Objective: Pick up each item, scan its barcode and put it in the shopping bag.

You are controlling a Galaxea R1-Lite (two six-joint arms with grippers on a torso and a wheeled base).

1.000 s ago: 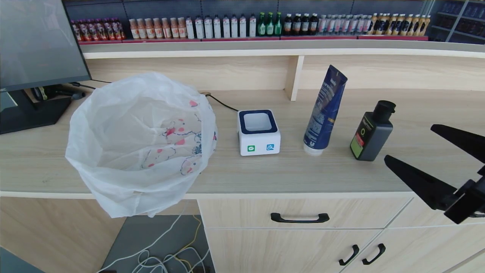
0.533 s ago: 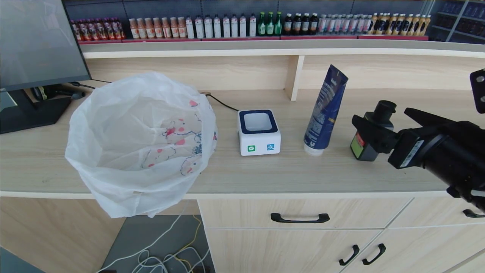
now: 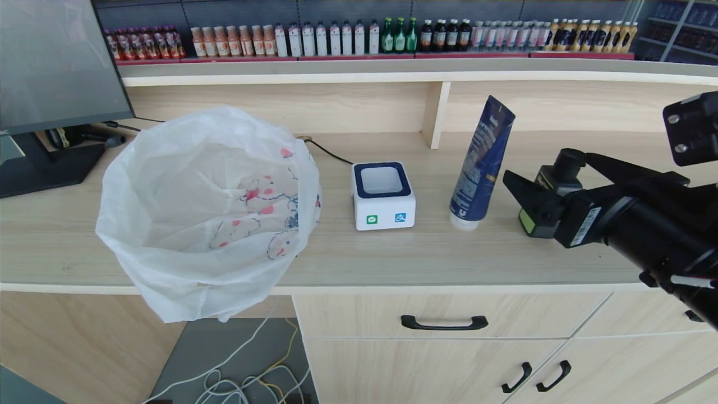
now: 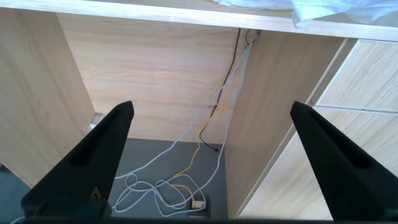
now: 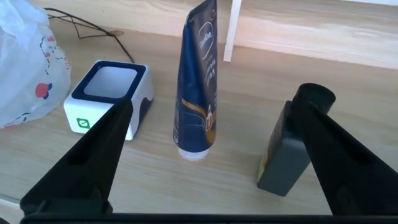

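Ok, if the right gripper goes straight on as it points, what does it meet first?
Likely the dark bottle, nearest the right gripper though off-centre; the blue tube stands farther on. Depth unclear.

One bag [image 3: 207,213], one scanner [image 3: 384,196], one blue tube [image 3: 481,163] and one dark bottle [image 5: 283,155] stand on the worktop [image 3: 392,252], plus one monitor [image 3: 50,62].

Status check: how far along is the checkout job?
Done: nothing; the shopping bag looks empty. In hand: the right gripper is open, its right finger near the dark bottle on the counter, not yet closed. Left: scan and bag that bottle, then the blue tube standing beside the scanner.
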